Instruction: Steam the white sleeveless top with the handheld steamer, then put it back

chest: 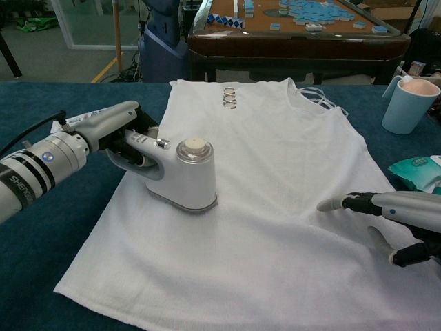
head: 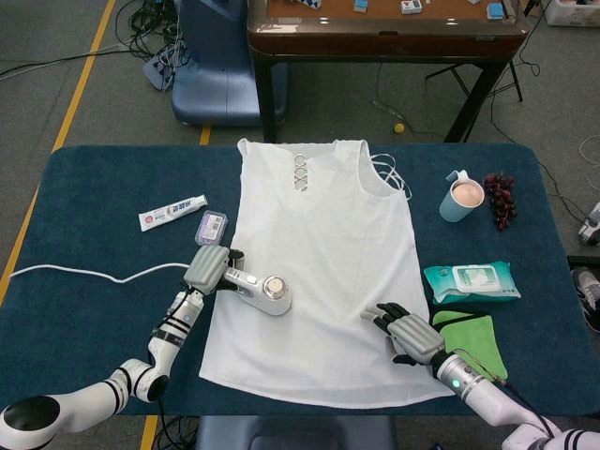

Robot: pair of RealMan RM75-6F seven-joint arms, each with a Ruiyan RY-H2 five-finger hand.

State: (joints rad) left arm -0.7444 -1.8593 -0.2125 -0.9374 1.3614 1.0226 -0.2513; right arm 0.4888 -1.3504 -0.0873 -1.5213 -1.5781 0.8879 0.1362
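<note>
The left hand point(chest: 114, 127) is gripping the handheld steamer point(chest: 182, 176) over the white sleeveless top point(head: 323, 253) spread flat on the table point(head: 84, 197), the right hand point(head: 408, 330) is resting released on its hem side (steaming seems underway, return pending).

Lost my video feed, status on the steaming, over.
Left hand gripping steamer, on white top. Right hand open, fingers on the top's right side. Nothing in the way.
</note>
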